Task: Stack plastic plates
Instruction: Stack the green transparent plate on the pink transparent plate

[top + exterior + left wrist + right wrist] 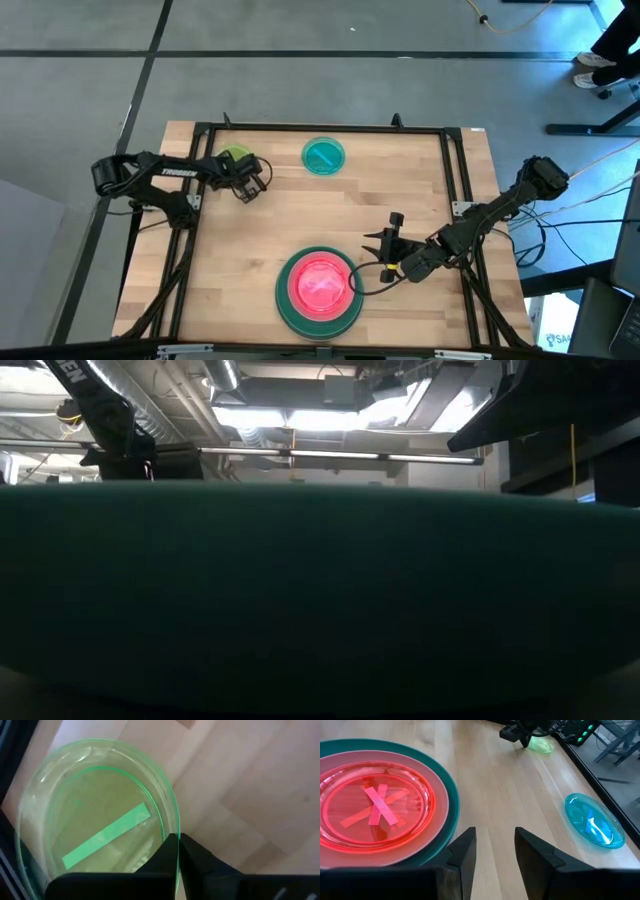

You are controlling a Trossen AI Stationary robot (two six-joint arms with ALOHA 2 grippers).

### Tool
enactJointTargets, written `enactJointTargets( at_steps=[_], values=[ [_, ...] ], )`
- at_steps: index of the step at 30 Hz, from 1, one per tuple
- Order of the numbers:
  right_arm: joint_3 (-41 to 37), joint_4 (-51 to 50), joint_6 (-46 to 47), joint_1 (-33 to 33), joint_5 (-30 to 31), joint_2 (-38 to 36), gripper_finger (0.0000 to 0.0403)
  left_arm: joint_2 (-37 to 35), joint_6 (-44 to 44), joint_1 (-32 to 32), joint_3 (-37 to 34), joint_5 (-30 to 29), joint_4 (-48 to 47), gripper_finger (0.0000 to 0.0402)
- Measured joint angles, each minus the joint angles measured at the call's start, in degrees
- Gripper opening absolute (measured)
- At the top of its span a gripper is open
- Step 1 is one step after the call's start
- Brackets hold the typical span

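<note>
Wooden table (250, 250) inside a black frame, grey floor around. Nearest the front edge sits the stack (319, 290): hot pink plate on pale pink on dark green. Right gripper (492, 845) hangs beside it, fingers apart, holding nothing. Farther back, left gripper (178, 851) has pinched the lime green plate (95, 815) by its rim. I'd lift it level so it doesn't slip. Teal plate (323, 156) waits at the back.

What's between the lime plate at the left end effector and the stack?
Nothing visible. Bare table lies between the lime plate, pinched at its rim by the left end effector, and the stack. The teal plate sits off that line.
</note>
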Motion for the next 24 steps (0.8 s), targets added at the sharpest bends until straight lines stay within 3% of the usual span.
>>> enactJointTargets(
  at_steps=[8,24],
  values=[
    [0.00,0.04,0.02,0.02,0.00,0.00,0.0128,-0.17,-1.56,-8.32,3.56,1.20,-1.92,0.0003],
    [0.00,0.03,0.13,0.02,-0.01,0.00,0.0128,-0.24,-6.05,-36.37,18.30,4.44,-1.48,0.0004]
  ],
)
